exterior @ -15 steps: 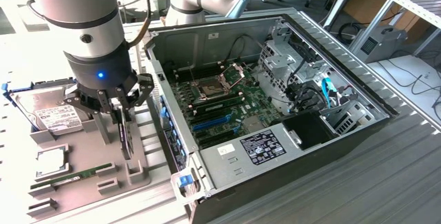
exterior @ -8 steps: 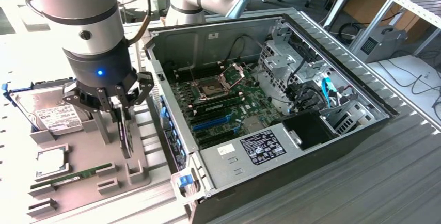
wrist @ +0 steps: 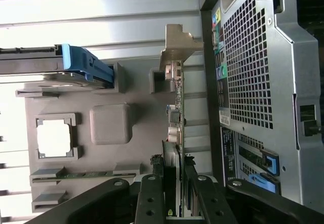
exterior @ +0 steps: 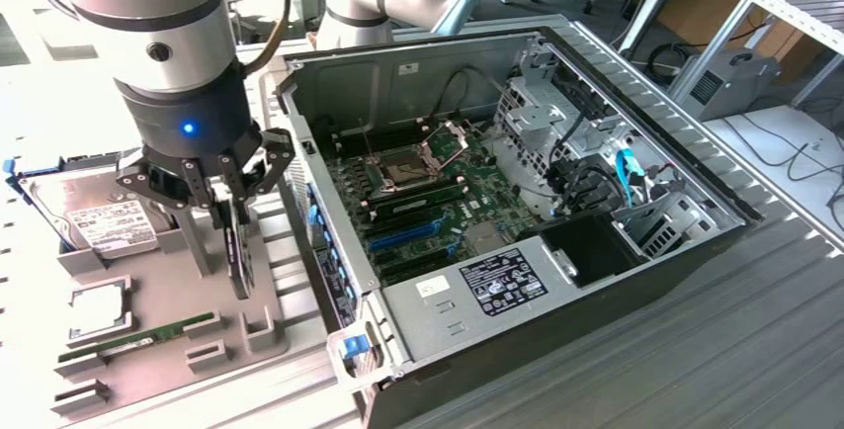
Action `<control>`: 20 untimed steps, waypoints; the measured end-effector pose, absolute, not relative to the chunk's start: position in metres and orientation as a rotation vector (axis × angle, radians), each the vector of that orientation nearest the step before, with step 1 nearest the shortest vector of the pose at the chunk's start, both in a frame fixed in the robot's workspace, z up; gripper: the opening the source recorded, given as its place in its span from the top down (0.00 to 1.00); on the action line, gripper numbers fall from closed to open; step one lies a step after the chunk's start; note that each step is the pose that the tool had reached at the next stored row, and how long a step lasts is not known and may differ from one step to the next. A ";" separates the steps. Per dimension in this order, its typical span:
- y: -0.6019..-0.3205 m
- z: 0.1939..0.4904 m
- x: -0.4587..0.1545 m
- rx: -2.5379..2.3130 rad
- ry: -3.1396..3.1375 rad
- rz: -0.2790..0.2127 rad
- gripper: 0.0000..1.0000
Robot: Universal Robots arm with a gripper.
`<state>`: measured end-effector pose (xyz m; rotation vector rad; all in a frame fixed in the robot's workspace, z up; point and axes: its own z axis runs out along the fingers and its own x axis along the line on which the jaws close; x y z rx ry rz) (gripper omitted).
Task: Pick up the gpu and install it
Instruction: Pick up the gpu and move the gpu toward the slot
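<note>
The gpu is a thin dark card standing on edge over the grey parts tray, just beside the open computer case. My gripper comes straight down on it, and the fingers are shut on the card's upper edge. In the wrist view the gpu appears edge-on, its silver end bracket at the far end and my gripper clamped around the near end. Whether the card's lower edge is clear of the tray I cannot tell.
On the tray lie a silver hard drive in a blue carrier, a CPU and a green RAM stick. The case lies open with its motherboard exposed; its perforated rear panel stands close beside the card.
</note>
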<state>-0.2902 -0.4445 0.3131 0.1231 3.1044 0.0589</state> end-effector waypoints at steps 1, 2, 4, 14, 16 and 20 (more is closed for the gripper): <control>-0.444 0.313 -0.290 0.123 3.104 0.059 0.73; -0.444 0.314 -0.290 0.123 3.104 0.059 0.73; -0.444 0.314 -0.290 0.123 3.104 0.059 0.73; -0.444 0.319 -0.290 0.123 3.104 0.059 0.73; -0.444 0.319 -0.290 0.123 3.104 0.059 0.73; -0.444 0.321 -0.289 0.123 3.104 0.059 0.73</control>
